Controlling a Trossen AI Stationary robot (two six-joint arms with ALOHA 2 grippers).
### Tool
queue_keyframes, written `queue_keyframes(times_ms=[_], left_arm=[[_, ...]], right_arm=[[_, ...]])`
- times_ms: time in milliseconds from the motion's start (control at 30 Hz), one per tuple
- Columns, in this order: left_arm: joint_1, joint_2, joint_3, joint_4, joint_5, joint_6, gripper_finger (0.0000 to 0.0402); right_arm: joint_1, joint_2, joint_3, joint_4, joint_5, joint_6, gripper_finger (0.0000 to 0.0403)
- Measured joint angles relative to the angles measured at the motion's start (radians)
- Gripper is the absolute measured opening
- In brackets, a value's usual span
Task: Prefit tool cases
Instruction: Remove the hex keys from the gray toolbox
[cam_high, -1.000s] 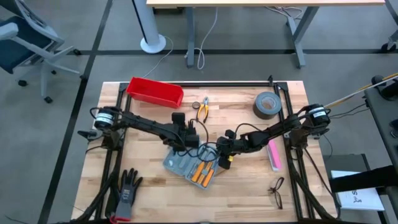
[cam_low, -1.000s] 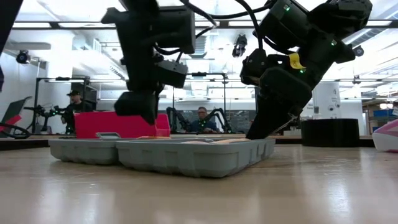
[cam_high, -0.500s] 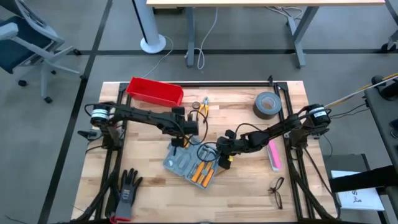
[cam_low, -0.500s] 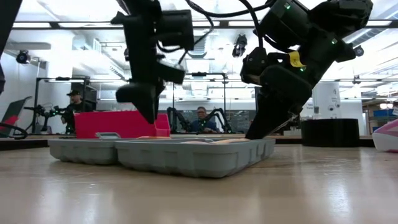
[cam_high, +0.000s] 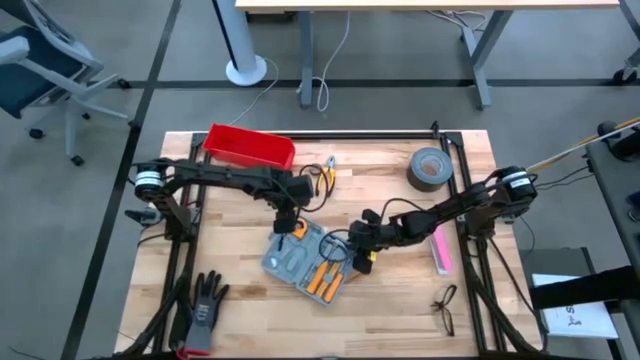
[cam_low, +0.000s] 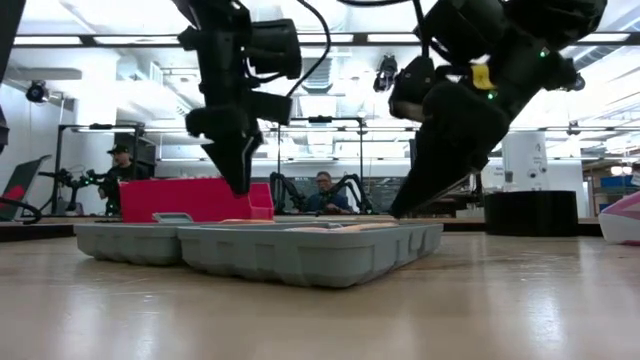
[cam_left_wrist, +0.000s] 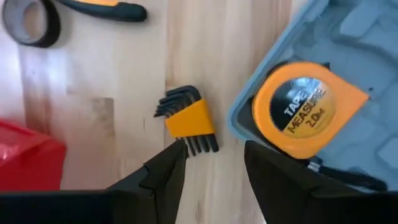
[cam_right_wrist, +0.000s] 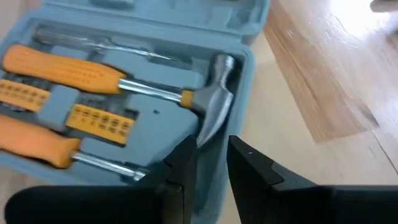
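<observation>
The left gripper (cam_left_wrist: 211, 163) holds its jaws apart and empty above a hex key set (cam_left_wrist: 188, 119), just beside the open tool case (cam_high: 305, 260). The right gripper (cam_right_wrist: 207, 160), jaws narrowly apart, hovers at the case's hammer (cam_right_wrist: 208, 102), mid-table (cam_high: 400, 300).

Matt grey-blue plastic tool case (cam_high: 305, 262) on pale, smooth-grained wooden table (cam_high: 400, 300); hammer (cam_right_wrist: 208, 106) shiny metal.

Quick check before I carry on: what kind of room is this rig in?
Probably a robotics lab or workshop. The low view shows more robot arms on stands behind the table, with people seated among them. From above, the wooden table stands on a grey floor by an office chair and a desk.
</observation>
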Motion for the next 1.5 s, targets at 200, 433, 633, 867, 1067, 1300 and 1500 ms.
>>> queue_keyframes(times_ms=[200, 433, 633, 867, 1067, 1300, 1500], left_arm=[[0.013, 0.000, -0.063, 0.057, -0.023, 0.079, 0.0182], [0.043, 0.003, -0.136, 0.161, -0.035, 0.115, 0.0173], [0.050, 0.003, -0.150, 0.199, -0.035, 0.140, 0.0160], [0.050, 0.028, -0.162, 0.250, -0.034, 0.152, 0.0155], [0.050, 0.069, -0.162, 0.286, -0.035, 0.158, 0.0163], [0.062, 0.075, -0.164, 0.370, -0.116, 0.153, 0.0159], [0.100, 0.075, -0.166, 0.439, -0.139, 0.149, 0.0148]], right_arm=[[0.000, -0.057, 0.000, -0.007, 0.002, -0.013, 0.0072], [0.000, -0.130, 0.000, -0.007, 0.002, -0.045, 0.0060], [0.000, -0.139, 0.000, -0.037, 0.002, -0.044, 0.0065], [0.000, -0.138, 0.000, -0.033, 0.002, -0.037, 0.0072], [0.002, -0.138, 0.000, -0.033, 0.002, -0.033, 0.0061], [0.003, -0.137, 0.000, -0.031, 0.002, -0.031, 0.0060], [0.009, -0.137, 0.000, -0.031, 0.002, -0.024, 0.0067]])
